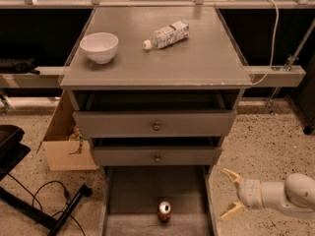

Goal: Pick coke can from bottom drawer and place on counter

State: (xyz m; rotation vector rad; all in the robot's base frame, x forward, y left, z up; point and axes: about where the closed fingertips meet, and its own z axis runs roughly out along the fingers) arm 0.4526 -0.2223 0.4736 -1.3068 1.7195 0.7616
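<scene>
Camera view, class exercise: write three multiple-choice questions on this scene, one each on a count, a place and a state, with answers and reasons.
1. How many things lie on the counter? A one; B two; C four.
2. Where is the coke can? A on the counter; B in the bottom drawer; C on the floor.
3. The gripper is: A open, right of the drawer; B shut on the can; C shut on a knob.
Answers: 1 B, only the bowl and the bottle lie there; 2 B, it stands upright in the open drawer; 3 A, its jaws stand apart, holding nothing.
</scene>
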